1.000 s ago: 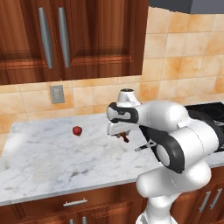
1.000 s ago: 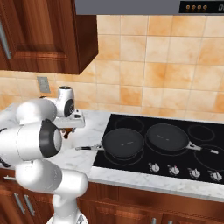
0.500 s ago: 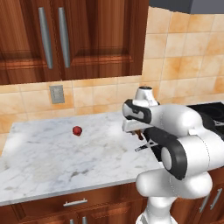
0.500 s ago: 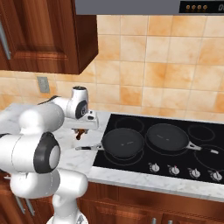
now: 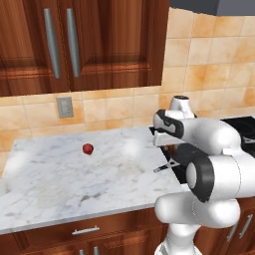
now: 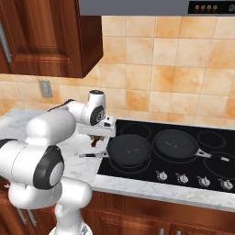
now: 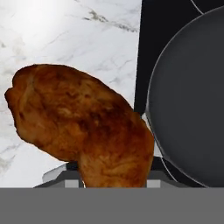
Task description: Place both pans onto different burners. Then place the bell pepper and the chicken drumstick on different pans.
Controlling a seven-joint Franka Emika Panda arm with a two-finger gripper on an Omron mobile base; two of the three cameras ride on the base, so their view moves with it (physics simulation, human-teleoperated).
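The marble counter (image 5: 64, 179) is meeting the black glass cooktop (image 6: 183, 170), where two frying pans are sitting on separate burners: the left pan (image 6: 129, 149) and the right pan (image 6: 177, 143). Above the counter's edge just left of the left pan, the gripper (image 6: 97, 139) is gripping the chicken drumstick (image 7: 83, 122). The bell pepper (image 5: 87, 148) is lying on the marble, well apart.
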